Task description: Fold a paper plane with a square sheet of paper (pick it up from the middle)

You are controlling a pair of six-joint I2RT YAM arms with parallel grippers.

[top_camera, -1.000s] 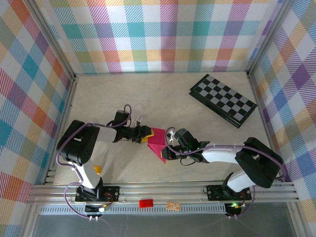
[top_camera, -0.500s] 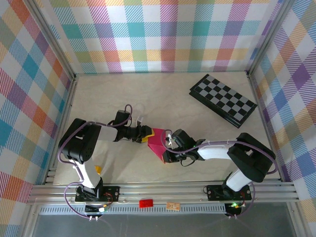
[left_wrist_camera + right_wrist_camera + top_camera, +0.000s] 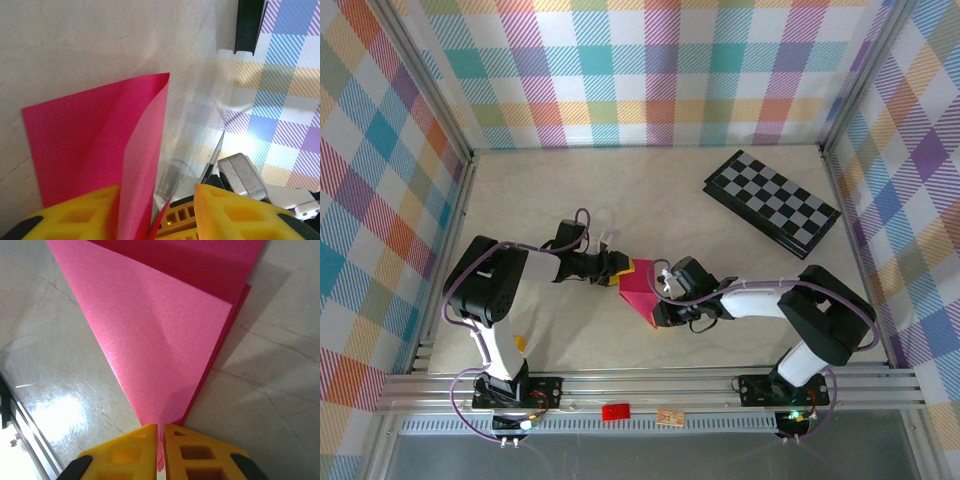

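The square sheet of paper [image 3: 640, 289] is magenta-pink and partly folded into a pointed shape, lying mid-table between both arms. My right gripper [image 3: 161, 426] is shut on its pointed tip, and the pink layers [image 3: 165, 340] fan out away from the yellow fingers [image 3: 125, 450]. My left gripper [image 3: 157, 192] is at the opposite end. Its yellow fingers [image 3: 75, 215] stand apart, and a raised flap of the sheet [image 3: 145, 150] rises between them, close to the left finger. The rest of the sheet [image 3: 70, 140] stands partly off the table. From above, the left gripper [image 3: 618, 268] and the right gripper [image 3: 660, 310] flank the sheet.
A black-and-grey checkerboard [image 3: 772, 203] lies at the back right. A small red tag [image 3: 615, 411] and a tan piece [image 3: 670, 417] sit on the front rail. A yellow bit [image 3: 518, 343] lies by the left base. Plaid walls enclose three sides.
The right arm has drawn in toward the sheet's near tip and the sheet has shifted slightly. The left gripper's jaws have narrowed a little around the raised flap.
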